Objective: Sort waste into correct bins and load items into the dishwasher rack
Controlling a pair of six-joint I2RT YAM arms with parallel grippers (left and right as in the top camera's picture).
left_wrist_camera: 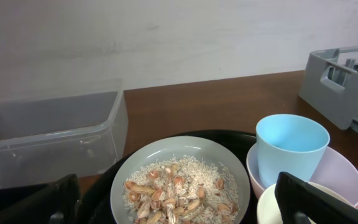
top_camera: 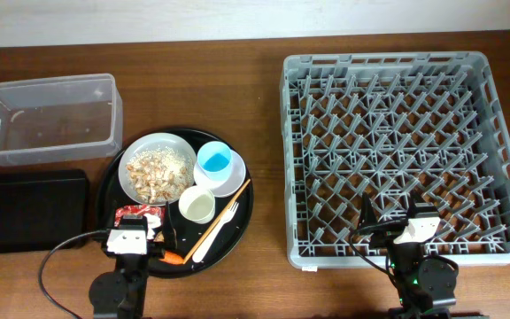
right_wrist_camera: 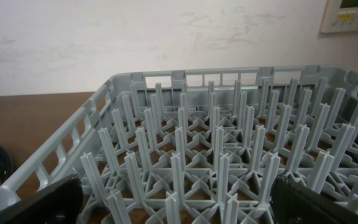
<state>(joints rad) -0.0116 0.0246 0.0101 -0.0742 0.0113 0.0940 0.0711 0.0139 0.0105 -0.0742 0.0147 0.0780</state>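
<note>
While the white shallow bowl point(left_wrist_camera: 179, 148) heaped with beige crumbly food scraps point(left_wrist_camera: 176, 186) sits at the rear left of the large round black tray point(top_camera: 111, 197), the left pincer point(top_camera: 133, 237) hangs over that tray's near edge, just in front of the bowl. Its two dark fingers point(left_wrist_camera: 55, 199) are spread wide at the bottom corners of the left wrist view, with nothing between them. A crumpled red-and-white wrapper point(top_camera: 140, 213) lies right at this pincer's tip, and an orange carrot point(top_camera: 174, 259) lies just to its right on the tray's front rim. Right of the bowl, a light blue cup point(top_camera: 213, 161) stands upright inside a smaller white bowl point(top_camera: 233, 182). A cream-white cup point(top_camera: 197, 206) stands in front of them, and a white plastic fork point(top_camera: 212, 237) lies slanted beside it. Left of the round tray are a clear plastic rectangular tub point(top_camera: 51, 151) at the back and a shallow black rectangular tray point(top_camera: 29, 213) in front. Well apart on the right of the brown wooden worktop point(top_camera: 264, 133), the large square grey plastic rack point(top_camera: 295, 159) holds only its pegs. The right pincer point(top_camera: 412, 229) hovers above the rack's near edge, its fingers point(right_wrist_camera: 42, 202) likewise spread apart and empty.
</note>
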